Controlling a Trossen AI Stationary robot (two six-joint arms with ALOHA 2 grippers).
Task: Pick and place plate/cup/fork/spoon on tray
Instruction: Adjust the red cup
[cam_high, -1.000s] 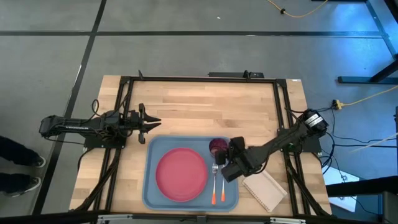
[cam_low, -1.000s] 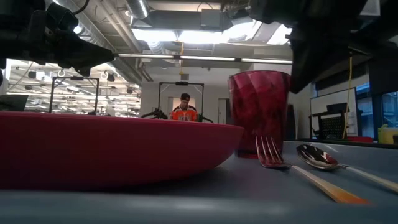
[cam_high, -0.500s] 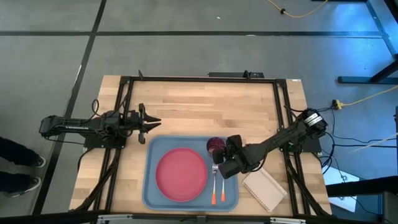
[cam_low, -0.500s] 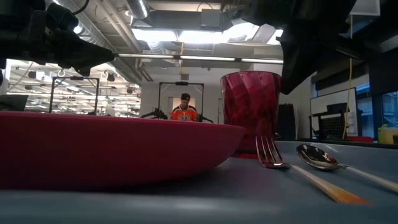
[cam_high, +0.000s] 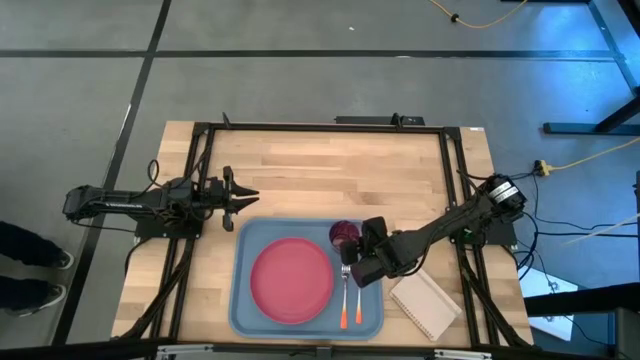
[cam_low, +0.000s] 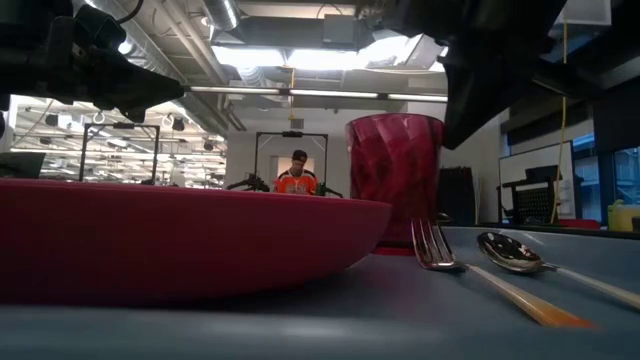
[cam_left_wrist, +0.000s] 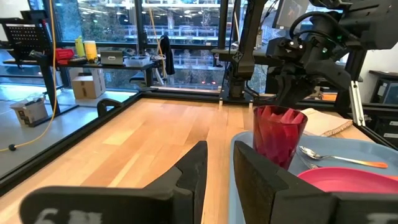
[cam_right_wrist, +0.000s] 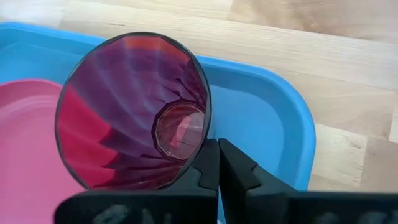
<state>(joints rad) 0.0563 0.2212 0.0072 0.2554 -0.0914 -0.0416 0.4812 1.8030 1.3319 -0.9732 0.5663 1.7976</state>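
right end effector (cam_right_wrist: 217, 163) closed, empty, touching faceted translucent maroon cup (cam_right_wrist: 134, 112) rim.

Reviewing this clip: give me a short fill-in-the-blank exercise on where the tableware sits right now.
1. The plate lies inside the light blue ____.
2. The fork and spoon lie side by side, between the plate and the tray's ____ rim.
3. The right gripper, fingers shut, is at the rim of the ____.

Missing words: tray; right; cup
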